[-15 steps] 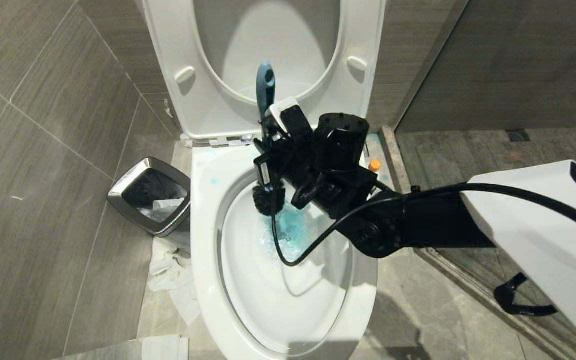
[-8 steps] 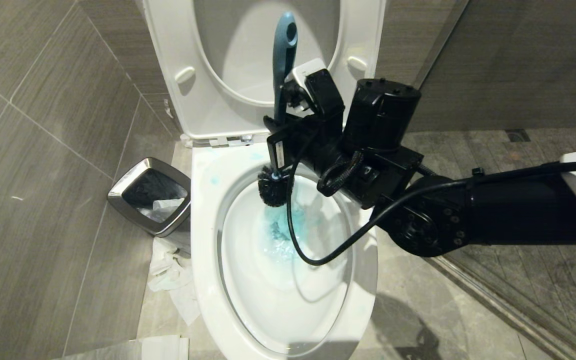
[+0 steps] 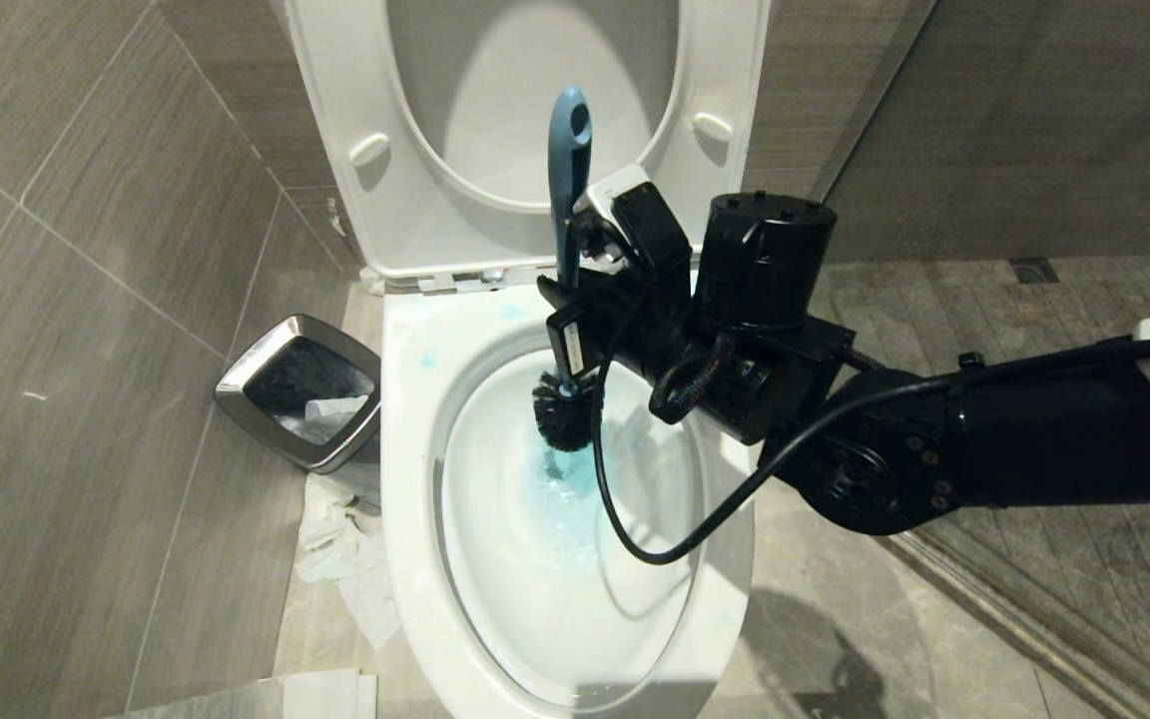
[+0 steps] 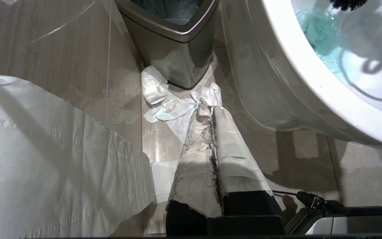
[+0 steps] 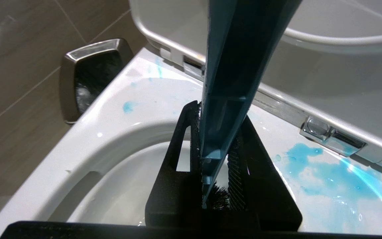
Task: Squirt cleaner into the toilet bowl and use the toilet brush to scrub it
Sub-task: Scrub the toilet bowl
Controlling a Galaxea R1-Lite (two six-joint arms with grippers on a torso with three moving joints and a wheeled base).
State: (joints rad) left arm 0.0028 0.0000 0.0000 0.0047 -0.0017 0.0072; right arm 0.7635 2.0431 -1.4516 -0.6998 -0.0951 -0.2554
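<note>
right gripper (image 3: 567, 300) is clamped tight on the toilet brush (image 3: 568, 190) handle, keeping it near upright so the bristles reach down inside the toilet bowl (image 3: 405, 469) above the blue water, left gripper (image 4: 211, 113) shut, hanging near the floor.

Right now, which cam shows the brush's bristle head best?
Head view: the whole black bristle head shows inside the toilet bowl. Left wrist view catches only its lower edge; right wrist view shows a few bristles.

Toilet brush (image 3: 567, 300) stands upright in the toilet bowl (image 3: 415, 519); waste bin (image 3: 300, 404) sits left, beside crumpled paper (image 3: 340, 554) on the floor.
</note>
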